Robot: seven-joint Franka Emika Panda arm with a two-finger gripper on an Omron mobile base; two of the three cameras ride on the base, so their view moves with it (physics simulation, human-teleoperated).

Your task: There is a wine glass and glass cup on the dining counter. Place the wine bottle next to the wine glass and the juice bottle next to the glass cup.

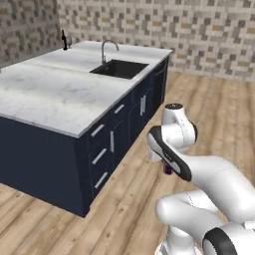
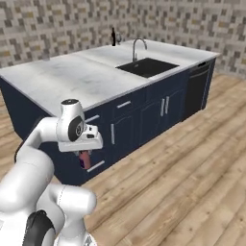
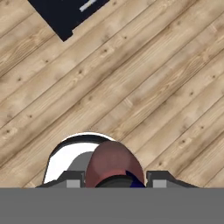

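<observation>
The juice bottle (image 3: 113, 162), pinkish-red with a dark purple top, sits between the fingers of my gripper (image 3: 114, 180), which is shut on it. It hangs low under the hand over the wooden floor, in front of the island's near corner; its purple part (image 1: 168, 169) and red body (image 2: 85, 160) peek out below the wrist. The wine bottle (image 1: 64, 40) (image 2: 114, 36), tall and dark, stands upright at the far back corner of the dining counter (image 1: 50, 92) (image 2: 72, 77). The glass cup stands right beside the wine bottle.
A black sink (image 1: 119, 68) (image 2: 146, 67) with a curved tap (image 1: 108, 47) (image 2: 138, 45) is set into the far half of the marble top. Dark navy cabinets (image 1: 107, 144) with drawer handles face me. Wooden floor (image 2: 182, 163) stretches to the right.
</observation>
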